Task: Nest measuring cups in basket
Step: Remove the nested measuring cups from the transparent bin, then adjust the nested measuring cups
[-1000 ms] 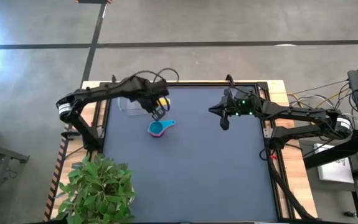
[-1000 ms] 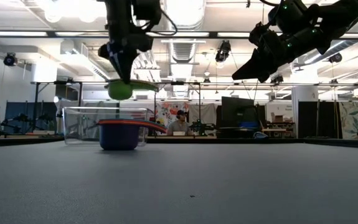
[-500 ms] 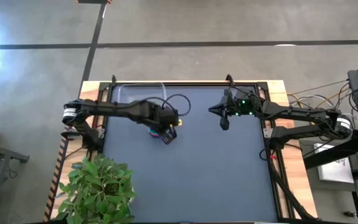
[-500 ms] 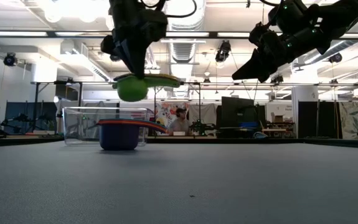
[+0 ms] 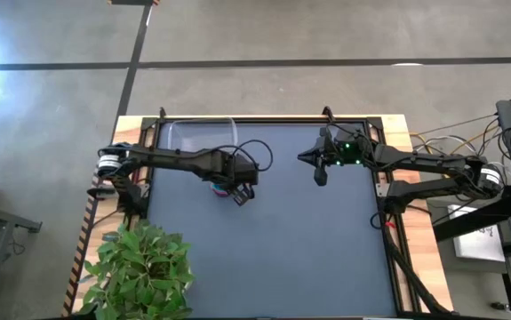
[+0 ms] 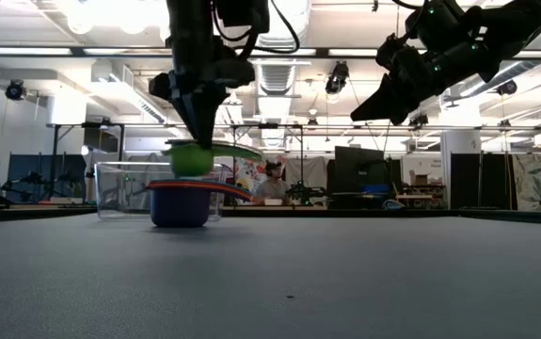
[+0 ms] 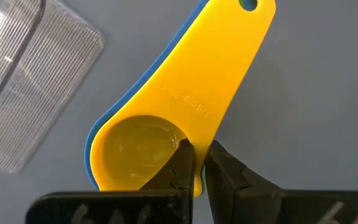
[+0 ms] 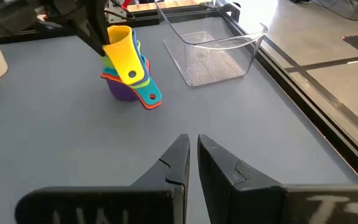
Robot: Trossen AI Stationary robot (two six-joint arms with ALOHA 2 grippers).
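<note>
The clear basket (image 8: 213, 53) holds no cups. Beside it on the dark surface (image 5: 308, 240) stands the nested stack (image 8: 129, 84). The left gripper (image 7: 196, 163) pinches the yellow cup (image 7: 185, 102) just above it. The right gripper (image 8: 191, 155) hovers nearly closed, empty, well apart.

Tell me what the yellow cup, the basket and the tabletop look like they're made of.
Yellow cup, held by the left gripper: likely moulded plastic, opaque, soft sheen, raised lettering on the handle.
Basket: clear rigid plastic, see-through walls, ribbed base.
Tabletop: matte grey-blue sheet, no glare; material unclear.
</note>
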